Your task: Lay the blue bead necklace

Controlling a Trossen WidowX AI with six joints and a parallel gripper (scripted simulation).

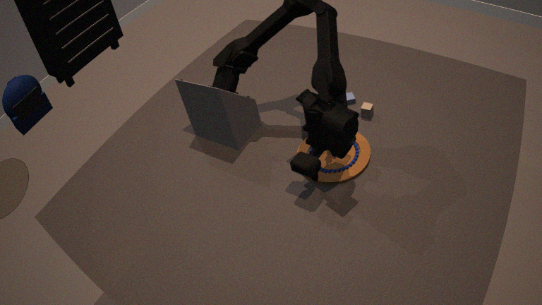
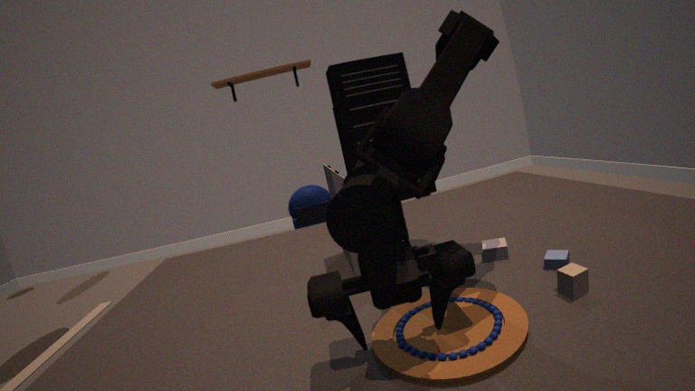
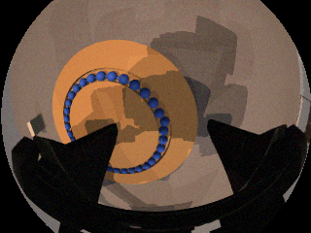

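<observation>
The gripper [image 1: 328, 166] [image 2: 402, 338] [image 3: 163, 126] is wide open, with nothing between its fingers. It hangs low over the side of the round board [image 1: 364, 157] [image 2: 515, 330] [image 3: 73, 63], one fingertip above the middle of the board and the other out past the edge. The blue necklace [image 1: 356, 154] [image 2: 452, 356] [image 3: 153, 103] lies on the board under the gripper, forming a large loop along the round groove [image 3: 104, 69]. The beads lie flat, following the groove; a thin line of its outer edge shows beside them in the wrist view, though I cannot tell how deep each bead sits. The loop is slightly oval there, its long axis running from upper left to lower right, and one finger hides some beads at lower left. Beyond the board, near it, are a tan block [image 1: 366, 106] [image 2: 572, 281] [image 3: 32, 128], a blue block [image 1: 350, 97] [image 2: 556, 258] close beside that one, and a whitish block [image 2: 494, 248] a little apart. Farther from the gripper, a gray panel [image 1: 215, 114] stands tilted by the arm's base end. Well apart are a blue rounded object [image 1: 22, 90] [image 2: 309, 195] and a tall black cabinet [image 1: 68, 18] [image 2: 368, 84].
</observation>
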